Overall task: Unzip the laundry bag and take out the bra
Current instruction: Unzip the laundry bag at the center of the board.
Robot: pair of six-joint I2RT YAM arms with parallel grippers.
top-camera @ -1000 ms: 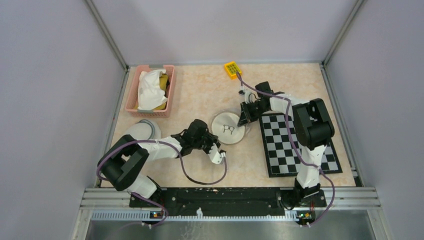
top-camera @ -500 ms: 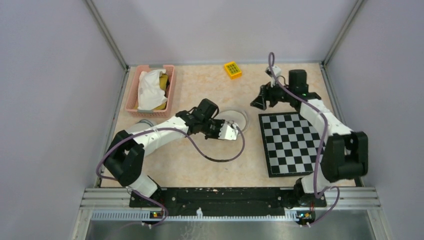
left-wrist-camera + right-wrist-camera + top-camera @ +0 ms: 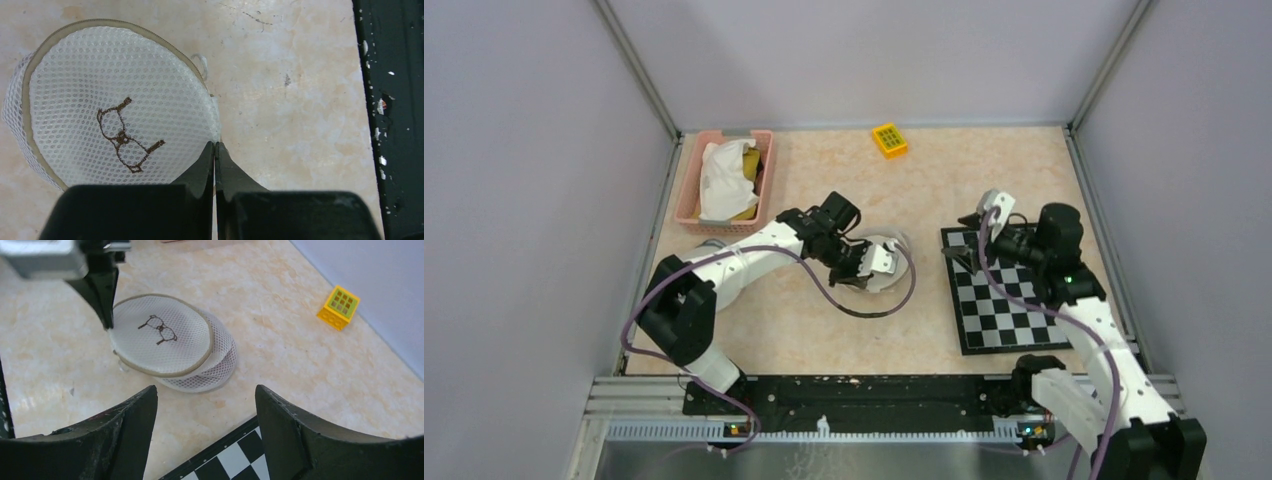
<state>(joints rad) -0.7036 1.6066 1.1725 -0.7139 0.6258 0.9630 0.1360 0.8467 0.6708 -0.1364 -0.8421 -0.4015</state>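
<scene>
Beside laundry bag [image 3: 90,85], closed left gripper [image 3: 215,146]

pink basket [image 3: 687,190]: back left, white cloth [image 3: 722,175] inside; yellow block [image 3: 889,140]: back; checkerboard [image 3: 984,320]: right

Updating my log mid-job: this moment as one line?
left gripper: shut, tips at laundry bag rim | right gripper: open, apart from bag, above checkerboard edge
</scene>
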